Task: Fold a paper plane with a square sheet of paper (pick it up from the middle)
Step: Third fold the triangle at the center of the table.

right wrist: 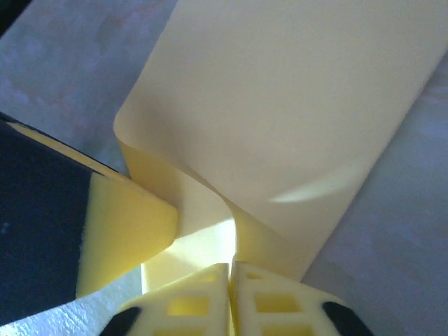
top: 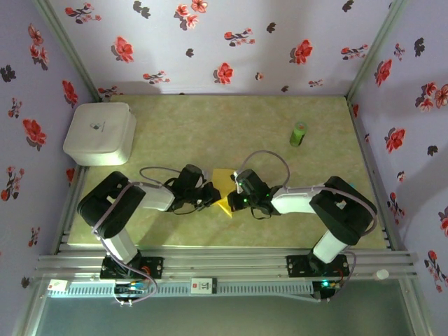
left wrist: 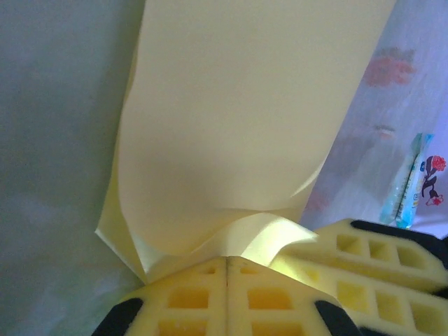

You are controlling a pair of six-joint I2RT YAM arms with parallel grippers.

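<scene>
Near centre of the mottled pale-green table (top: 182, 126): the left gripper (left wrist: 227, 260), with ribbed yellow pads, is clenched on the thin bright yellow square sheet of paper (left wrist: 238, 126). The right gripper (right wrist: 231, 264), just beside it, is pinched on the sheet's bent fold. The sheet curls up between them.

Judged very light, limp and smooth, and it creases for good; hold gently near the fold.

Farther off: small green cylinder (top: 299, 133) at right, white rounded plastic box (top: 101, 133) at left.
</scene>
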